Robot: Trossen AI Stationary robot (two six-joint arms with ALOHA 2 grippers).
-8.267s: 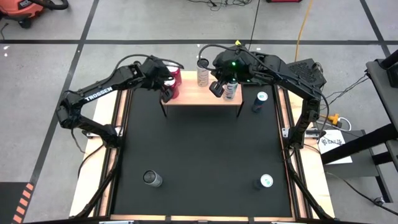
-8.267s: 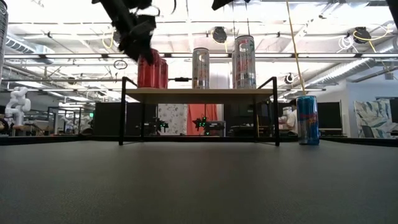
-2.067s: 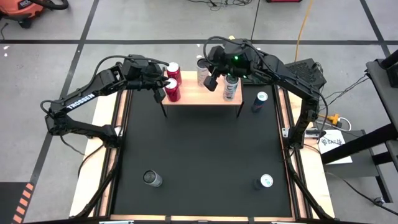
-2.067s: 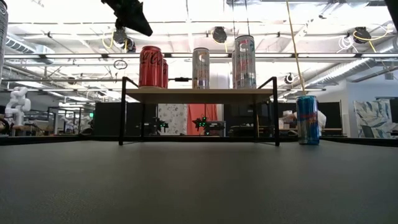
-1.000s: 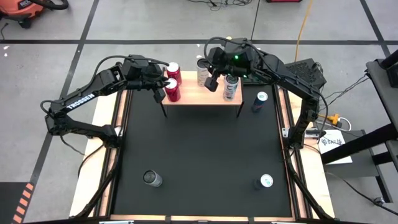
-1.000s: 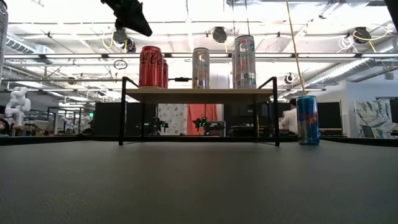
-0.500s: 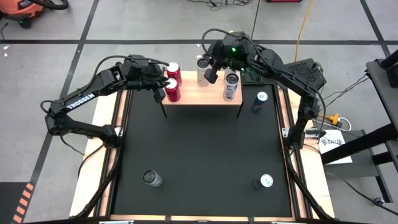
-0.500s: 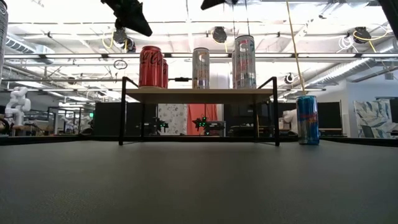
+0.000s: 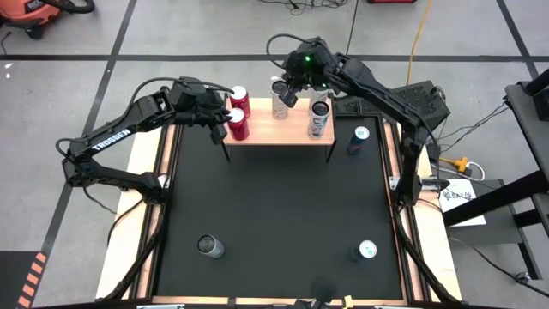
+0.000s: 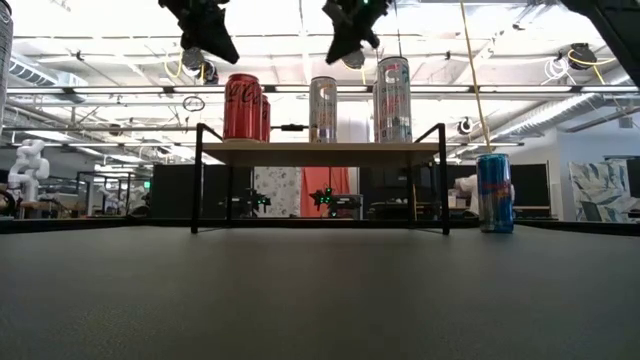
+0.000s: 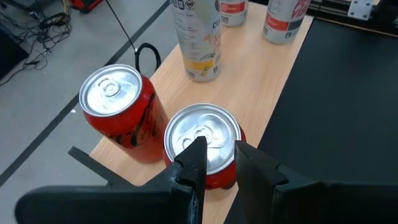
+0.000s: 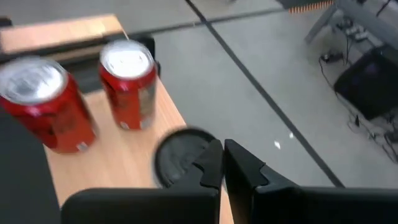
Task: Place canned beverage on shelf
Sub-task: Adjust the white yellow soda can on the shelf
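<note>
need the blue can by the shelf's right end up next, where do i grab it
Grip the blue can around its mid-body with jaws level, coming from the front or right: it stands upright on the mat, and the shelf leg crowds its left side.

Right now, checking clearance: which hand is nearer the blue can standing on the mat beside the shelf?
Right. The right hand hovers above the shelf, over its middle cans, closer to the blue can. The left hand hangs at the shelf's opposite end, over the red cans.

5 cans (image 9: 319,119) on shelf (image 9: 274,131), 1 can (image 9: 358,141) right of it, 2 cans (image 9: 210,247) near front
</note>
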